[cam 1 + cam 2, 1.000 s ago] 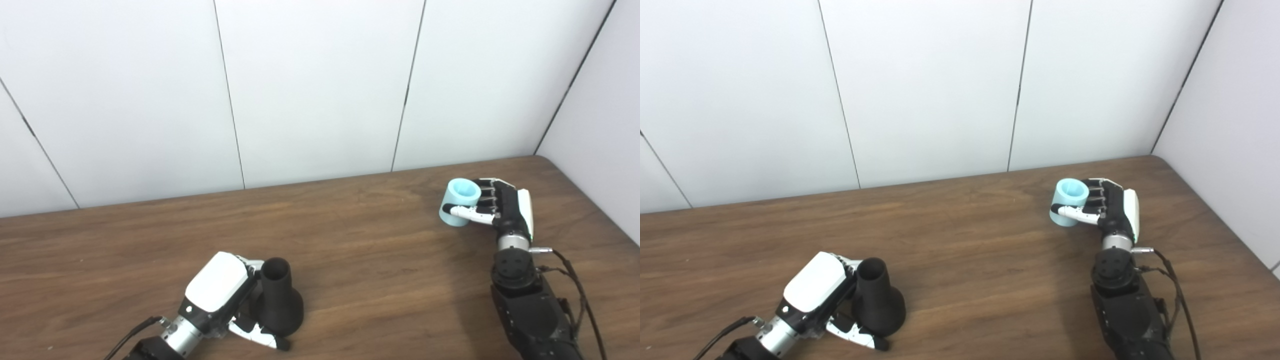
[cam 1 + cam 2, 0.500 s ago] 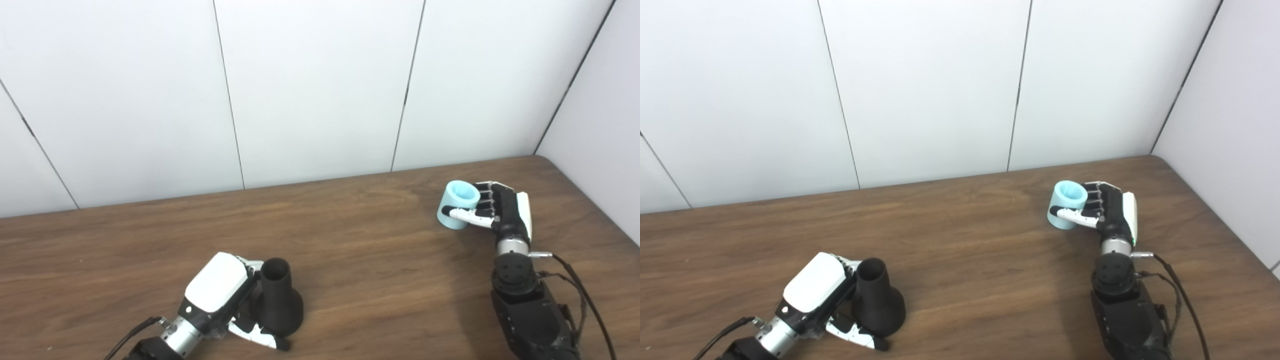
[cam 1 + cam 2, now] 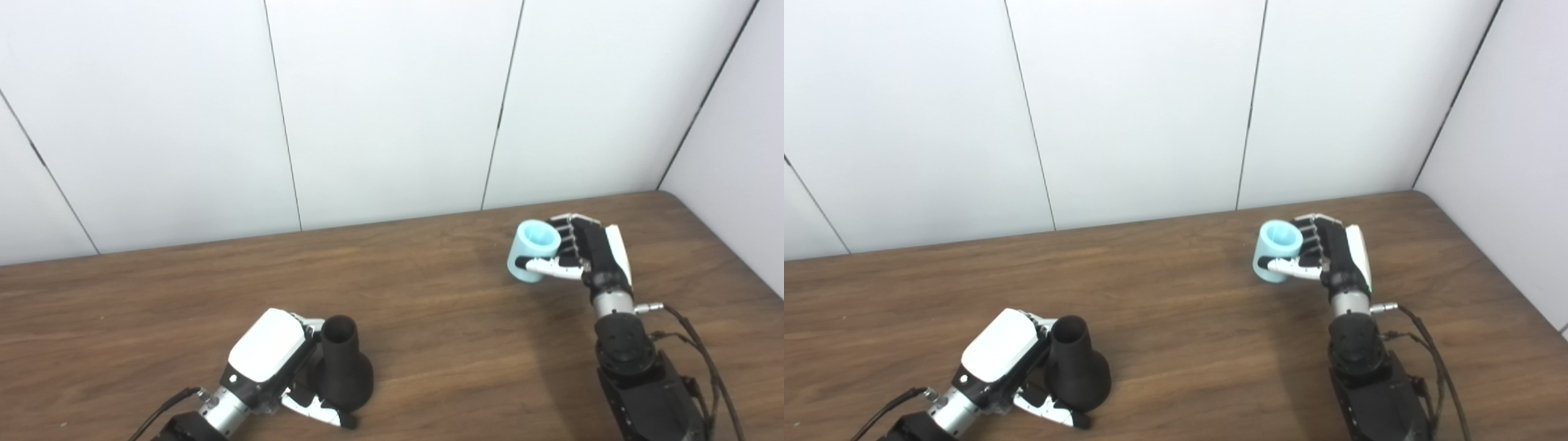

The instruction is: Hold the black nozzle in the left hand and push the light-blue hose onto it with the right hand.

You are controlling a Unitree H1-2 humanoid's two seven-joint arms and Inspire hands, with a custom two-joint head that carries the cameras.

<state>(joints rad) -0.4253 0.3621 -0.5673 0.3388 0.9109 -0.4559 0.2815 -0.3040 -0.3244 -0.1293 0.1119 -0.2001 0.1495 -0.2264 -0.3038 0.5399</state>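
The black nozzle (image 3: 343, 370) is a matte funnel-shaped piece, standing upright with its wide flared base on the wooden table (image 3: 429, 318) and its narrow open neck pointing up, near the front left of the table. The light-blue hose (image 3: 533, 251) is a short, thick-walled tube with an open round mouth facing up and slightly right, tilted a little. It sits toward the back right of the table, well apart from the nozzle.

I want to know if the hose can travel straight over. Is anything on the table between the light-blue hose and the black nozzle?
Nothing visible is in the way. The right hand holds the light-blue hose; the left hand grips the black nozzle, and only bare table lies between them.
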